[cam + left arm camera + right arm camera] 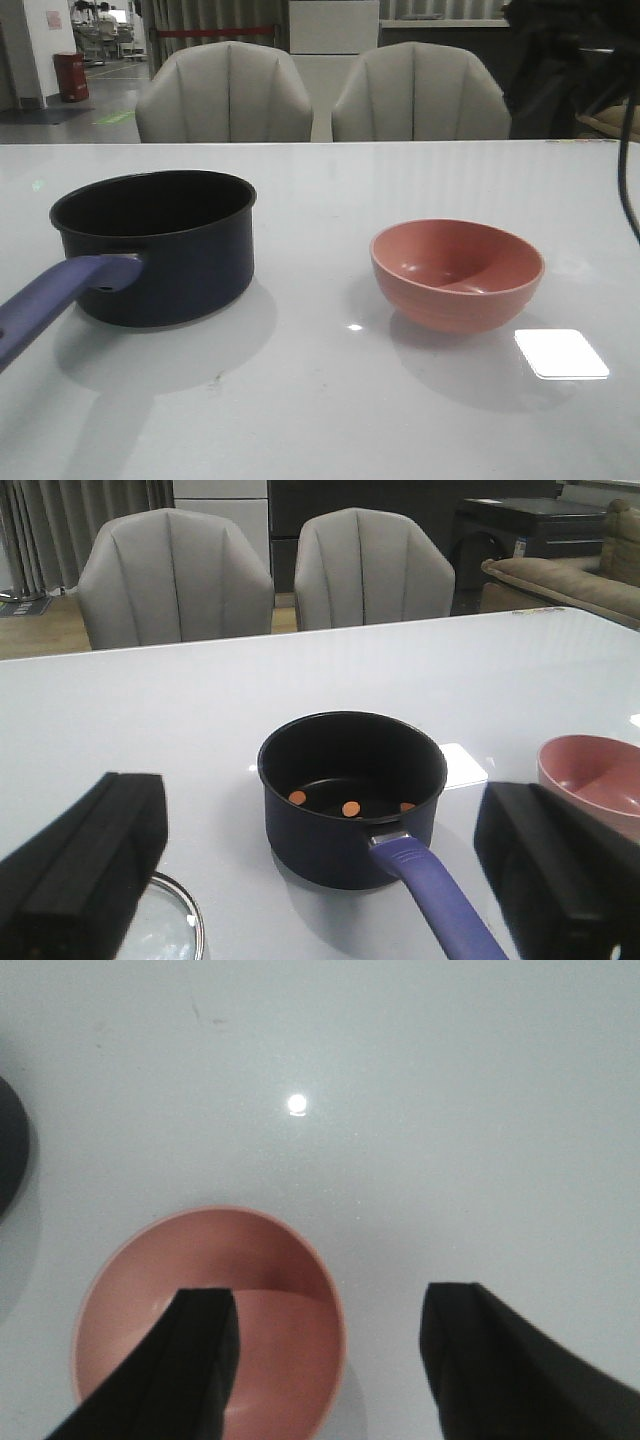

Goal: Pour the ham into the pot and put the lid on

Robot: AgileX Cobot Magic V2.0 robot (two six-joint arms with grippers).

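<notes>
A dark saucepan, the pot (165,245), stands on the left of a glossy white table (320,420), its long purple handle (60,300) reaching toward the near left edge. The left wrist view looks into it: three small orange pieces of ham (351,808) lie on its floor. To the pot's right, well apart, sits a salmon-pink bowl (457,275), upright with nothing visible in it. The lid (170,925) shows only as a silver-rimmed glass arc on the table near the pot, partly hidden behind a finger of the left gripper (320,880); its knob is out of sight. That gripper is spread wide and holds nothing. The right gripper (325,1370) hangs over the bowl, jaws parted and holding nothing, one finger above the bowl's hollow, the other outside its rim. Two grey chairs (225,95) face the far side of the table.
</notes>
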